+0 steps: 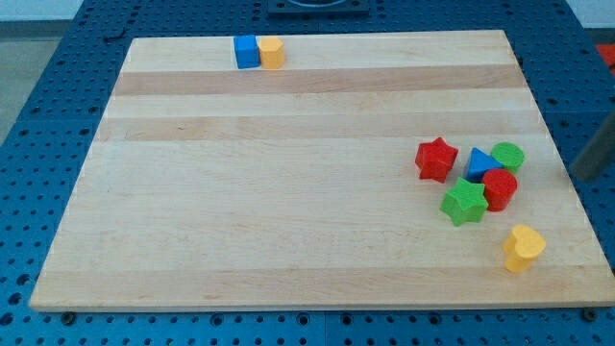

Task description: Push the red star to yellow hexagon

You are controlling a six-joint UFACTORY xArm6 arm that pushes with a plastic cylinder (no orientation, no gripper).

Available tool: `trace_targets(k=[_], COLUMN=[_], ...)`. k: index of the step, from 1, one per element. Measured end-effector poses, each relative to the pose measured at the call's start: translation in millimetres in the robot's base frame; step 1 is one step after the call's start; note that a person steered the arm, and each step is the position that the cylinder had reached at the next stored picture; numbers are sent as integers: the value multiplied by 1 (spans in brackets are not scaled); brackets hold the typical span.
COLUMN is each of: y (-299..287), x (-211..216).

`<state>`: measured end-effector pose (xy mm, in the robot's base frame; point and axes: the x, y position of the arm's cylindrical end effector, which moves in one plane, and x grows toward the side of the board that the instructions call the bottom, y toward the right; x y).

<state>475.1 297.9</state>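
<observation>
We have no jaws; our tip (583, 179) stands right of the red star (435, 159). Approach pending; push toward yellow hexagon (272, 52).

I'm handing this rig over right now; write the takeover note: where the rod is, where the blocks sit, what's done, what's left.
My tip: not visible; only a dark rod shows at the view's right edge, right of the block cluster.
Red star: on the board's right side, at the left edge of a cluster with a blue triangle, green cylinder, red cylinder and green star.
Yellow hexagon: top edge, touching a blue cube.
Yellow heart: lower right.
Done: nothing evident.
Left: push the star up-left across the board to the hexagon.
</observation>
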Motion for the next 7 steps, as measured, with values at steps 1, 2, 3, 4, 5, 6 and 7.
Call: trace_targets(k=[1, 2, 3, 4, 5, 6, 7], y=[-69, -138, -204, -262, -288, -284, -257], x=[0, -1, -8, -19, -24, -1, 7])
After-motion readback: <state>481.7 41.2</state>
